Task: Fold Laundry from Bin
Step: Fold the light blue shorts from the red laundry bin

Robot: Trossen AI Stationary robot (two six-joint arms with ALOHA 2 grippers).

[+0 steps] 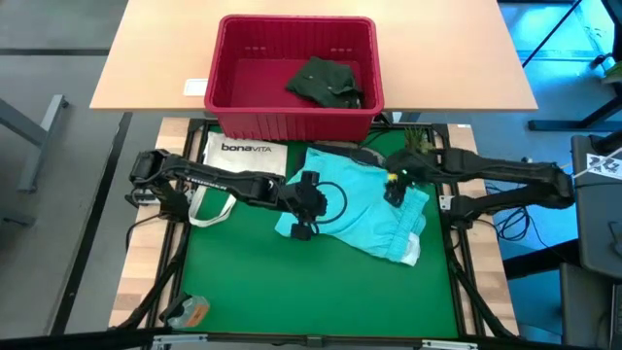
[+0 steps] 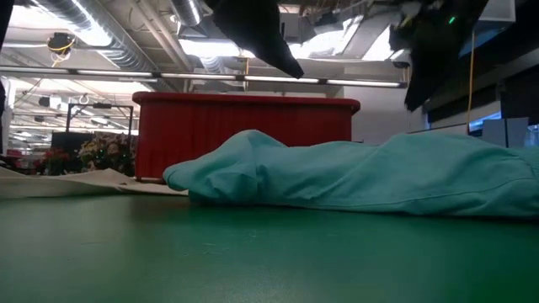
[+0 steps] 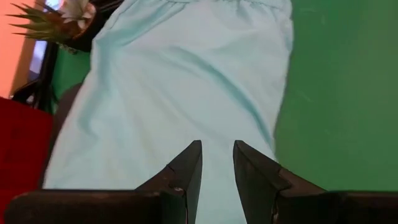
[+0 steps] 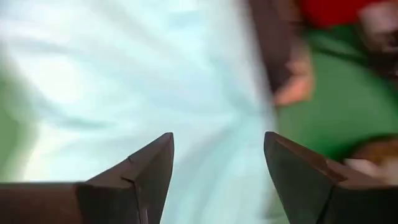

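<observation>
A light turquoise garment (image 1: 360, 214) lies rumpled on the green mat (image 1: 292, 292), seen as a low mound in the low view (image 2: 362, 177). A dark green garment (image 1: 326, 83) lies inside the red bin (image 1: 225, 68) at the table's far side. My left gripper (image 3: 217, 155) hangs above the garment's left part (image 1: 316, 204), open by a narrow gap, with nothing between its fingers. My right gripper (image 4: 217, 146) hangs above the garment's far right part (image 1: 394, 190), wide open. The low view shows both grippers (image 2: 274, 46) (image 2: 425, 50) well clear of the cloth.
A white "bonaVITA" tote bag (image 1: 238, 160) lies flat at the mat's far left. A dark grey cloth edge (image 1: 362, 154) peeks from under the turquoise garment near the bin. A small plant (image 1: 418, 141) stands at the far right, an orange object (image 1: 190, 311) at the near left corner.
</observation>
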